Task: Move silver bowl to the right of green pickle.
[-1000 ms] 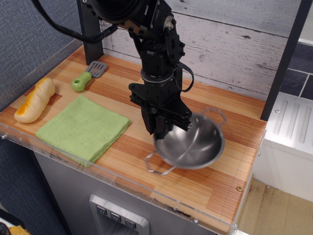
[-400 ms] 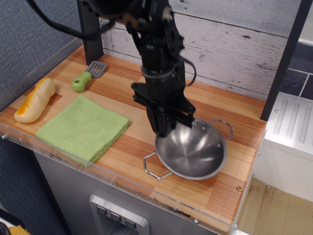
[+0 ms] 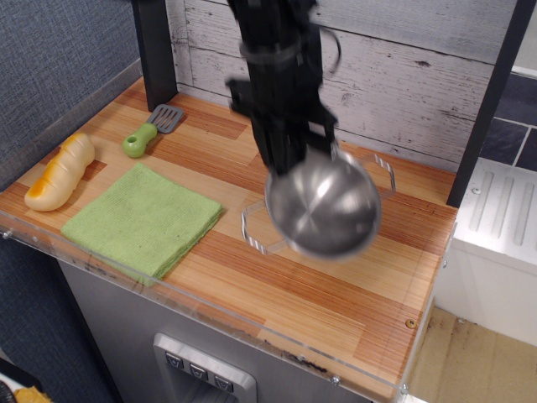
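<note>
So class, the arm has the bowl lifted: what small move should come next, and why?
Probably carry the bowl left and back toward the pickle. The gripper holds it in the air, blurred, well right of the pickle, with bare counter between them.

On the worktop (image 3: 352, 294), the bread-shaped toy (image 3: 59, 172) lies at the far left, with the cloth (image 3: 143, 220) just to its right near the front edge. Behind the cloth, toward the back wall (image 3: 403, 75), lies the pickle (image 3: 138, 141), joined to the spatula head (image 3: 168, 117). Well to the right of these, the bowl (image 3: 323, 206) hangs above the worktop, held at its back rim by the end effector (image 3: 289, 155).
</note>
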Available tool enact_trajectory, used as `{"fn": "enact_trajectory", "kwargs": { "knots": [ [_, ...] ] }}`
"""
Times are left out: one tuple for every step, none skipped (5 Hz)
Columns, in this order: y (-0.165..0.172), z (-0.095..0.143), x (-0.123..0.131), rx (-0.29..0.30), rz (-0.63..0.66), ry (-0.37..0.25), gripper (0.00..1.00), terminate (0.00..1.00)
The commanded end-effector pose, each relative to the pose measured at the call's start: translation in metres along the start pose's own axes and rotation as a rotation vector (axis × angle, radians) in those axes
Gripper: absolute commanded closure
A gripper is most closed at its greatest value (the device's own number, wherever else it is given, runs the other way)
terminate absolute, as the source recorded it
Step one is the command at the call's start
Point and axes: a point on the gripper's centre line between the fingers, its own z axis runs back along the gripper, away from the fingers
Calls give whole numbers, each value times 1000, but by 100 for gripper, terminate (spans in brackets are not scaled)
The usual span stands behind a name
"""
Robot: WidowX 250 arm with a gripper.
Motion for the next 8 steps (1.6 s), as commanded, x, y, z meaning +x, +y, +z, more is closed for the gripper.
{"fn": "enact_trajectory", "kwargs": {
  "knots": [
    [83,14,33,48,153,-51,100,0],
    [123,8,34,79,211,-38,100,0],
    [152,-3,27,98,252,-15,100,0],
    [160,-10,19,106,279,10,100,0],
    [162,-19,10,105,296,36,100,0],
    [167,-31,3,74,334,65,100,0],
    [168,-38,-1,38,370,94,0,0],
    [168,-28,0,42,351,74,0,0]
  ]
}}
